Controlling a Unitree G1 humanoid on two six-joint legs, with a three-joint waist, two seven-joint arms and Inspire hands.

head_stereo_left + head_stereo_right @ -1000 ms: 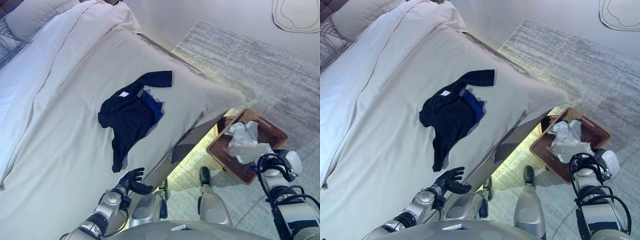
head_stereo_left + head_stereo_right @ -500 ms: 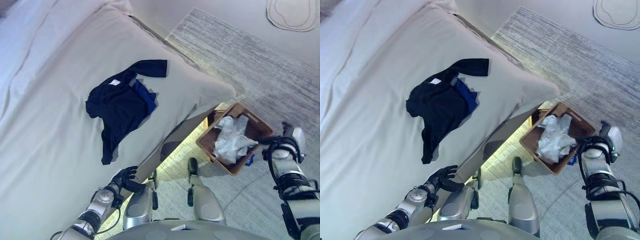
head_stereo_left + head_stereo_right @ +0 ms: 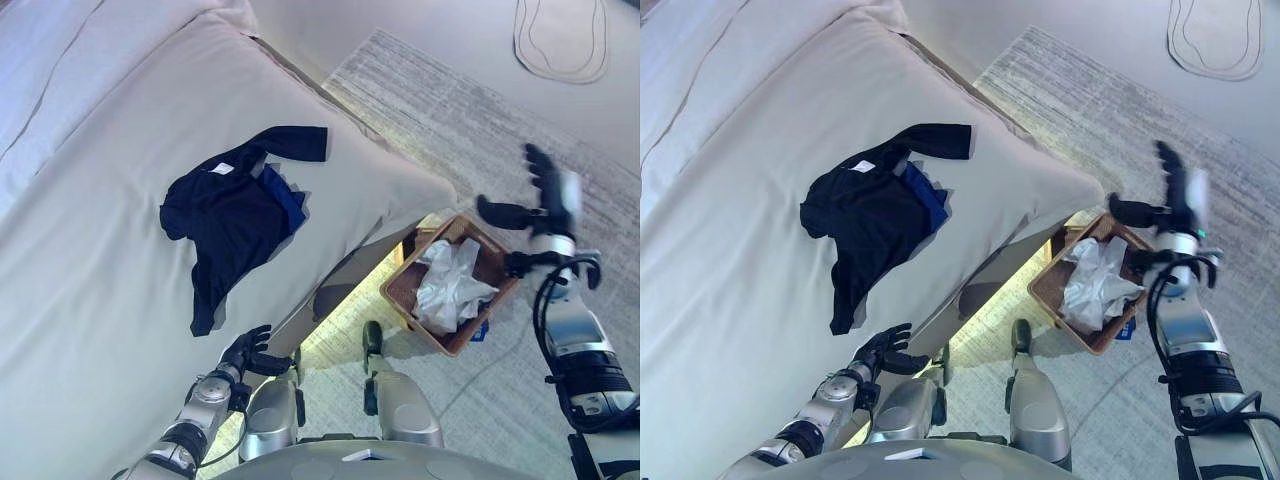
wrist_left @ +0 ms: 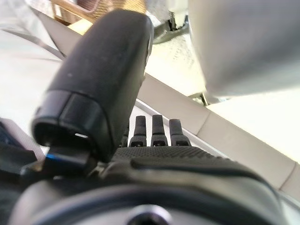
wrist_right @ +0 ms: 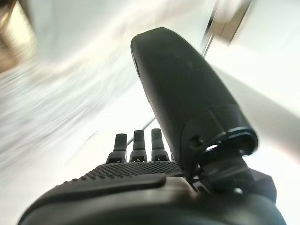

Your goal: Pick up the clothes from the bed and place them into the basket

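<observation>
Pale bedding covers the bed point(image 3: 110, 250) that fills the left of your view, running from the far corner down to its near edge. On it lies a dark navy shirt point(image 3: 235, 215), spread flat with one sleeve reaching toward the far side and another trailing toward you; a blue patch shows at its middle and a small white label near the collar. Your left hand point(image 3: 250, 352) sits low at the bed's near edge, below the trailing sleeve and not touching the shirt, fingers straight and relaxed, holding nothing.

Moving right, you see a grey striped rug point(image 3: 470, 130) on the floor beside the bed. A brown wicker basket point(image 3: 493, 300) stands on it, just off the bed's corner, with a crumpled white garment point(image 3: 447, 285) already inside.

Your right hand point(image 3: 1170, 200) is raised above the basket's far side, fingers extended upward and thumb out to the side, empty. At the far right corner a pale rounded mat point(image 3: 562, 38) lies on the floor.
</observation>
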